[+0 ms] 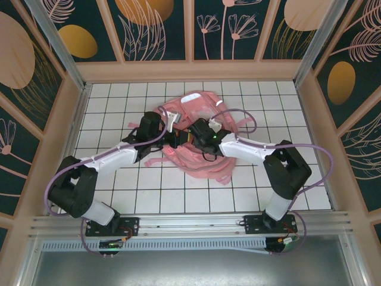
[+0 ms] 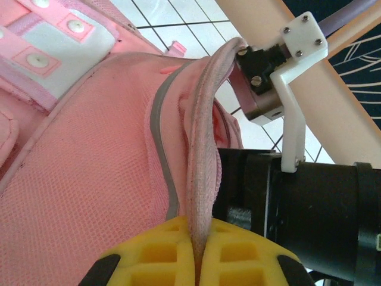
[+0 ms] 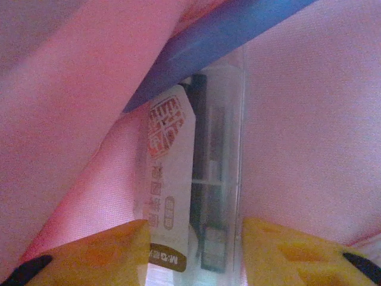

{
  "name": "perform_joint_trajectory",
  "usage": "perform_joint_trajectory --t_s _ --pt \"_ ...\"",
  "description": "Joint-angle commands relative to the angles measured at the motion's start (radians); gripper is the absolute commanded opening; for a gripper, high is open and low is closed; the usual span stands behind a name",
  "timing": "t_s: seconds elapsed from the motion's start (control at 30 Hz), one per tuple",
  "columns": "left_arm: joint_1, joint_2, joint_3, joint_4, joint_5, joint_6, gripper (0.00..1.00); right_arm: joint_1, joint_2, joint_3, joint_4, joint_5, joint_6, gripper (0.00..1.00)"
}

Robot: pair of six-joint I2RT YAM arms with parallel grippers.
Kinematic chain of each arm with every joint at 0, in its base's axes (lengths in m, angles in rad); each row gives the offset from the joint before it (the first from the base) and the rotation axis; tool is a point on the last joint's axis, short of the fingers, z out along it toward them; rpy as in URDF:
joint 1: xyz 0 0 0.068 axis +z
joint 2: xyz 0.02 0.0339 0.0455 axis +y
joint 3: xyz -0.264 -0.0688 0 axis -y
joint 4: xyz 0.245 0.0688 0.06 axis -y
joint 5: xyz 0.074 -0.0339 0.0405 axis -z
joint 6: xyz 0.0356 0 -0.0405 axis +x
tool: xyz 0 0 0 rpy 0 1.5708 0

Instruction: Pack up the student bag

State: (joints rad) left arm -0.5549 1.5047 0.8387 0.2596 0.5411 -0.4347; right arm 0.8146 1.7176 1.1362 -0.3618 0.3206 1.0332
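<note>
Pink student bag (image 1: 205, 107) lies mid-table on white tiles (image 1: 119, 190). Left gripper (image 2: 196, 250) pinches the bag's raised fabric edge, with the right arm's black wrist (image 2: 309, 214) just beside. Inside, right gripper (image 3: 193, 250) grasps a clear plastic case (image 3: 202, 179) beneath a blue bar (image 3: 226, 30), pink fabric crowding both sides.

The bag (image 1: 205, 165) is pink, grey-striped; the packet (image 3: 229, 149) is clear, its label (image 3: 166, 179) white with red print; at six o'clock the table (image 1: 119, 196) is white, dark-gridded.

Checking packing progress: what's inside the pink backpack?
Inside the soft pink fabric backpack: a clear plastic pack with a white label and a blue flat edge. Pink fabric covers anything deeper.
</note>
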Motion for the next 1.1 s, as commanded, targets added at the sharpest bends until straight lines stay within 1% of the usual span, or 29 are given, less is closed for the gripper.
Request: perform_joint_trajectory --t_s 0.0,0.17,0.33,0.37,0.4,0.5,0.53,0.57,0.6,0.63,0.67,0.7,0.77,0.83,0.9,0.93,0.97,1.0,1.03,1.07 --pt "-0.01 -0.076 -0.019 0.144 0.02 -0.049 0.0 -0.025 -0.022 -0.008 -0.15 0.002 0.146 0.41" --pt "-0.01 -0.067 -0.03 0.152 0.033 -0.056 0.0 -0.029 -0.068 -0.072 -0.082 -0.097 0.308 0.34" --pt "-0.009 -0.059 -0.033 0.167 0.049 -0.071 0.0 -0.028 -0.052 -0.065 -0.108 -0.085 0.485 0.25" --pt "-0.01 -0.06 -0.032 0.169 0.049 -0.072 0.0 -0.029 -0.048 -0.064 -0.1 -0.086 0.502 0.26" --pt "-0.01 -0.059 -0.03 0.167 0.048 -0.074 0.0 -0.032 -0.045 -0.059 -0.087 -0.087 0.514 0.29" --pt "-0.01 -0.057 -0.022 0.168 0.056 -0.076 0.0 -0.047 -0.06 -0.044 0.015 -0.141 0.43 0.4" --pt "-0.01 -0.054 -0.021 0.164 0.064 -0.074 0.03 -0.06 -0.078 -0.045 0.045 -0.166 0.394 0.44" --pt "-0.01 -0.052 -0.02 0.16 0.07 -0.067 0.11 -0.074 -0.099 -0.052 0.065 -0.197 0.352 0.48" --pt "-0.009 -0.05 -0.015 0.146 0.09 -0.041 0.2 -0.094 -0.127 -0.065 0.092 -0.242 0.298 0.51" --pt "-0.01 -0.046 -0.004 0.117 0.132 0.011 0.28 -0.115 -0.161 -0.083 0.103 -0.288 0.253 0.53" --pt "-0.009 -0.042 0.014 0.076 0.184 0.075 0.34 -0.129 -0.194 -0.101 0.092 -0.299 0.219 0.55" --pt "-0.01 -0.037 0.049 -0.018 0.229 0.168 0.41 -0.146 -0.234 -0.121 0.066 -0.325 0.185 0.56" --pt "-0.009 -0.029 0.126 -0.223 0.283 0.348 0.43 -0.178 -0.334 -0.165 -0.018 -0.333 0.144 0.58" --pt "-0.005 -0.03 0.198 -0.342 0.321 0.472 0.45 -0.221 -0.447 -0.228 -0.088 -0.347 0.1 0.61" --pt "0.002 -0.035 0.23 -0.352 0.353 0.512 0.52 -0.276 -0.534 -0.285 -0.121 -0.407 0.039 0.62" --pt "0.007 -0.033 0.245 -0.337 0.38 0.518 0.55 -0.322 -0.568 -0.313 -0.125 -0.456 -0.001 0.62" --pt "0.01 -0.026 0.262 -0.328 0.396 0.529 0.56 -0.355 -0.586 -0.331 -0.136 -0.483 -0.021 0.62" --pt "0.014 -0.012 0.286 -0.32 0.374 0.53 0.57 -0.387 -0.608 -0.346 -0.143 -0.511 -0.05 0.62" --pt "0.016 0.005 0.309 -0.319 0.325 0.529 0.57 -0.416 -0.619 -0.359 -0.137 -0.534 -0.075 0.62" --pt "0.019 0.033 0.338 -0.327 0.247 0.539 0.58 -0.449 -0.624 -0.374 -0.128 -0.558 -0.1 0.63"
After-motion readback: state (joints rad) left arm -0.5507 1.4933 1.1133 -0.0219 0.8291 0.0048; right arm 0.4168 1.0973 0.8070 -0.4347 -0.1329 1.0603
